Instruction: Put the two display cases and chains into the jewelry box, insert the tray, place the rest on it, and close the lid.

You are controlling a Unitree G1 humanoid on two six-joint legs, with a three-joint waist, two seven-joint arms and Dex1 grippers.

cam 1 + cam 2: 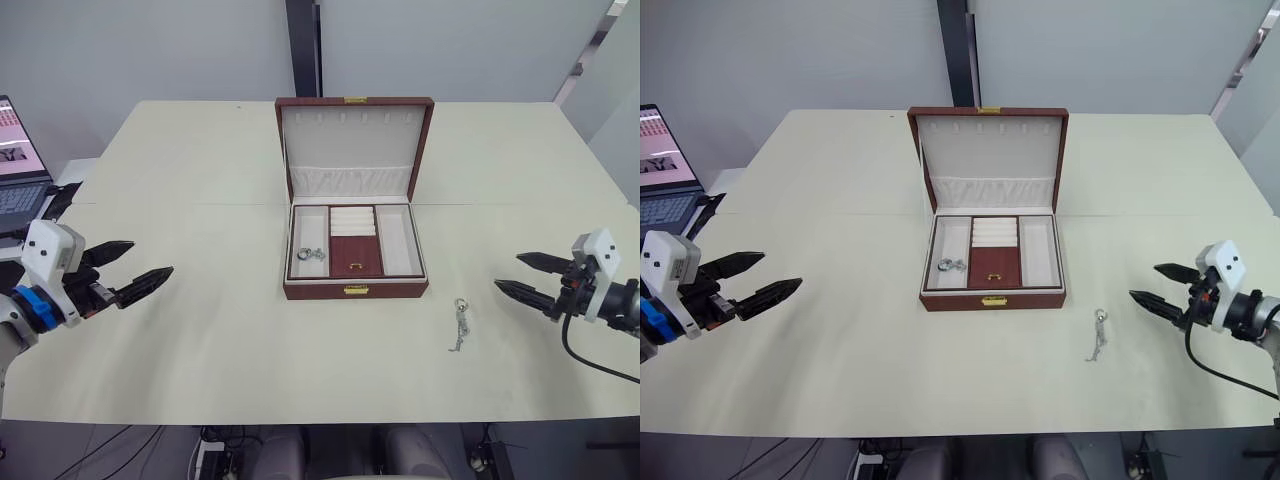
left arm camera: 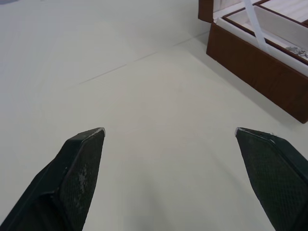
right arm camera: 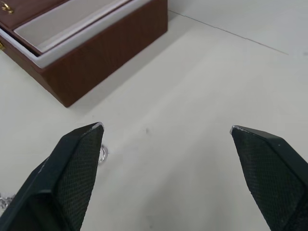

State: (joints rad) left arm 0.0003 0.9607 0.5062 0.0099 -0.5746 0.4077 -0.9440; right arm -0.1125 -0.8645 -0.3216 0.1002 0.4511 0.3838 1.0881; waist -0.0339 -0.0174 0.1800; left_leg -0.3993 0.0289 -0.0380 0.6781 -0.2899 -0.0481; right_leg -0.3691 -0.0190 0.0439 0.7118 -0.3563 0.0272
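Pale cream desk [image 1: 200,340] fills most of the head views, grey wall behind, laptop [image 1: 18,170] at its far left edge. Jewelry box [image 1: 355,200] sits mid-desk w/ lid up; tray is in, w/ a red centre section and white side compartments. Small silver piece [image 1: 309,254] lies in the left compartment. Chain [image 1: 460,325] lies on the desk just in front of the box's right corner, apart from it. Left hand [image 1: 130,270] hovers over the desk's left side, fingers apart, holding nothing. Right hand [image 1: 525,275] hovers at the right side, fingers apart too, empty, near the chain but not touching.

Left wrist view: both black fingers [image 2: 77,168] spread wide over bare desk; box's brown wall and white-lined rim up ahead, silver piece [image 2: 296,49] just visible inside.

Right wrist view: fingers [image 3: 77,163] wide apart over desk; box corner [image 3: 96,62] ahead, bit of chain [image 3: 103,154] by one fingertip.
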